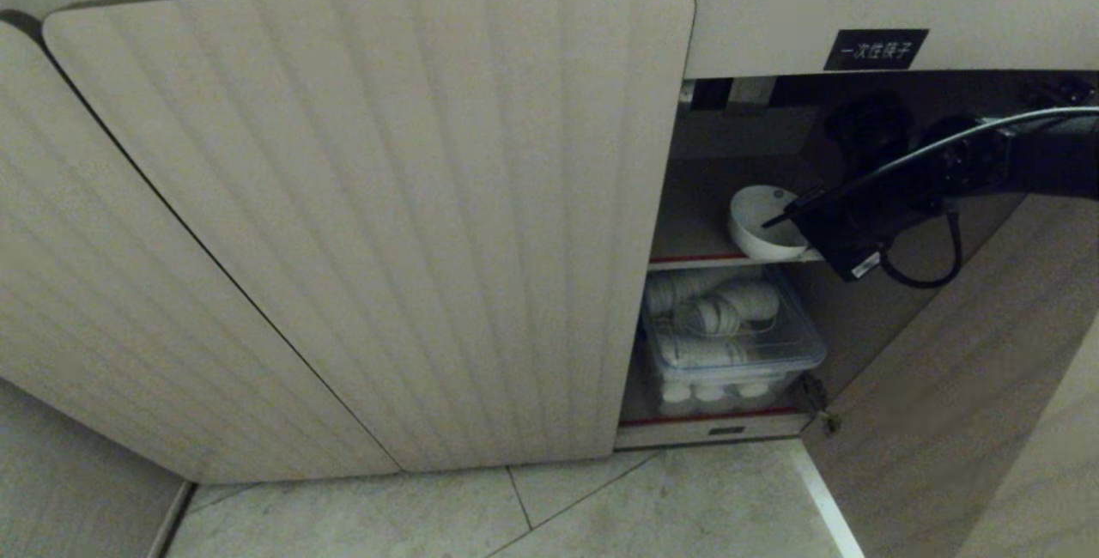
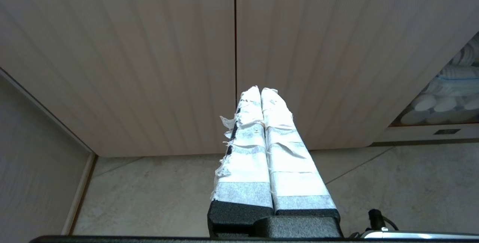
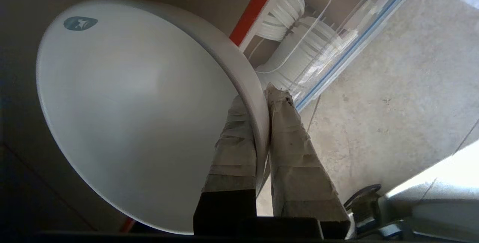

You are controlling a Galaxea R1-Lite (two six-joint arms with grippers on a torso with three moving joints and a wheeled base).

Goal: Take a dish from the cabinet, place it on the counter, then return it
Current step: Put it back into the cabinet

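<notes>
- White ceramic, the dish [image 1: 760,223] sits at the front edge of the upper shelf [image 1: 687,245] inside the open cabinet [image 1: 378,223], just above the shelf's red-edged front.
- The right gripper [image 3: 262,97] reaches into the opening from the right side and is clamped on the dish's rim, one taped finger [image 3: 234,138] inside the bowl and the other outside the wall.
- In the right wrist view the bowl's plain inside faces the camera, with a small blue-green mark [image 3: 80,22] near the far rim.
- Below the shelf, a clear plastic bin [image 1: 730,343] with stacked white cups [image 1: 713,305] stands on the cabinet's bottom shelf, also red-edged.
- A black label [image 1: 876,49] with white characters sits on the beige panel above the opening.
- The ribbed door [image 1: 962,369] of this compartment hangs open to the right; the neighbouring ribbed doors are closed.
- The left gripper [image 2: 261,93] is parked low before the closed doors, above the tiled floor [image 2: 168,190], its taped fingers pressed together with nothing between them.
</notes>
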